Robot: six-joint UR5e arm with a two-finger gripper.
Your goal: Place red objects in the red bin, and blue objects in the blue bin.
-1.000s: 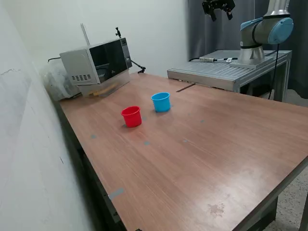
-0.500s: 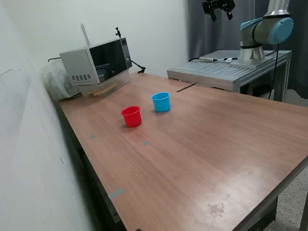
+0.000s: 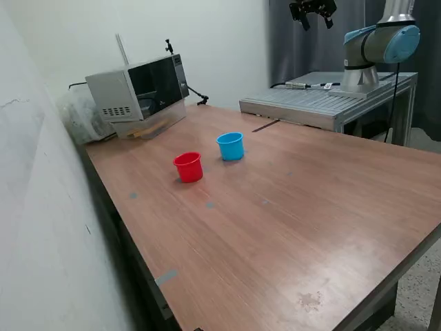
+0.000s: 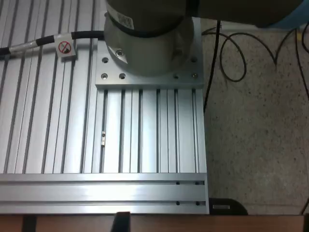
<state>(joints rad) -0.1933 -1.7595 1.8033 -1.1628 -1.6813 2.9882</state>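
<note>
The red bin, a small red cup (image 3: 188, 167), stands upright on the wooden table (image 3: 289, 207), with the blue bin, a light blue cup (image 3: 231, 146), just beyond it toward the exterior view's right. No red or blue cubes show in either view, and the insides of the cups cannot be seen. My gripper (image 3: 314, 12) hangs high at the top of the exterior view, far above and behind the cups, with its fingers apart and nothing between them. The wrist view shows my fingertips at its bottom edge and the arm's base (image 4: 145, 34) on a ribbed aluminium plate (image 4: 120, 140).
A grey microwave-like box (image 3: 138, 93) stands at the table's back corner beside a plastic bag (image 3: 79, 114). The aluminium platform (image 3: 324, 103) carrying the arm adjoins the table's far edge. Cables (image 4: 231, 58) lie on the floor. A white wall (image 3: 41, 207) runs along the exterior view's left.
</note>
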